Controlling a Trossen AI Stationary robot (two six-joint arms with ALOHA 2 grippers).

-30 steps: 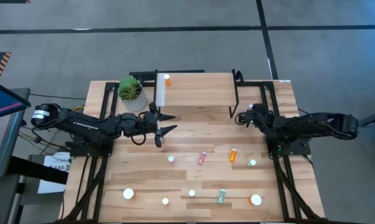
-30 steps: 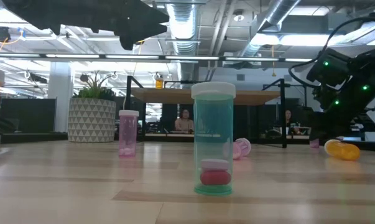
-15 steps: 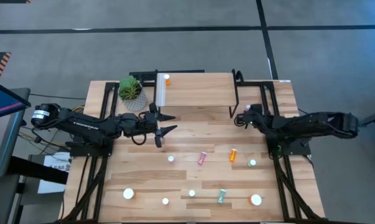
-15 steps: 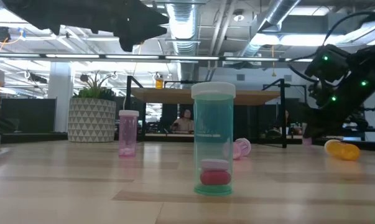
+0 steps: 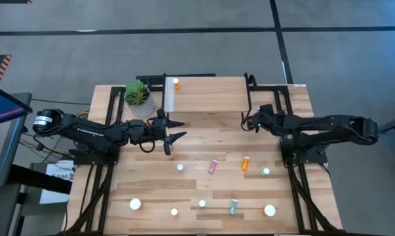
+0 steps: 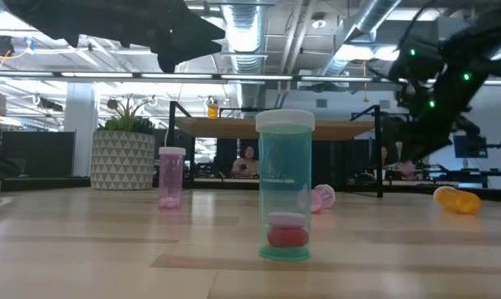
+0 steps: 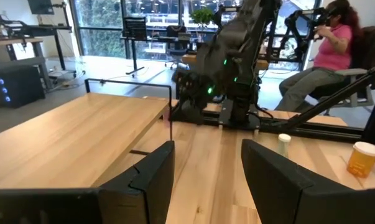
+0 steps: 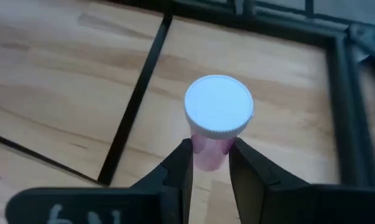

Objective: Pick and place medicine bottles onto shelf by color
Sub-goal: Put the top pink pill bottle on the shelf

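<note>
The right gripper (image 8: 210,163) is closed on a pink bottle (image 8: 213,138), holding it by the body just under the white cap, beside the right end of the shelf (image 5: 210,95). The left gripper (image 5: 173,135) waits with fingers apart and empty near the plant (image 5: 137,93). The bottle looks light, stiff and smooth, so I think it could slip; a hold on the body suits it.

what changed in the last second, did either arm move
The right gripper, shut on a pink bottle, has lifted and moved toward the shelf, now near its right end. The left gripper stayed open in front of the shelf; the orange bottle on it and those on the table did not move.
</note>
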